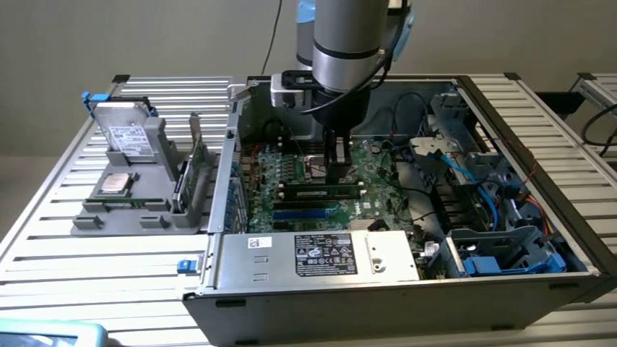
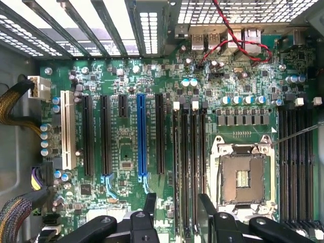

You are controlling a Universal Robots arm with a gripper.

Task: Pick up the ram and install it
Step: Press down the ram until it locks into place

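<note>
The ram [image 1: 321,192], a long dark stick with a pale label, stands on edge in a memory slot of the green motherboard [image 1: 289,170] inside the open computer case. My gripper [image 1: 339,172] hangs straight down just above it, with open jaws and nothing in them. In the wrist view the two black fingers [image 2: 150,205] straddle the bank of black memory slots [image 2: 188,152], gripper [image 2: 178,208] centred over them. From there the ram is seen edge-on and is hard to tell from the slots.
Beside the memory slots sit the empty processor socket [image 2: 243,174] and a blue expansion slot [image 2: 141,136]. The power supply [image 1: 318,254] blocks the case front; blue and black cables [image 1: 453,166] crowd the exterior view's right. A grey holder [image 1: 135,210] outside holds a hard drive [image 1: 126,134] and green card [image 1: 196,173].
</note>
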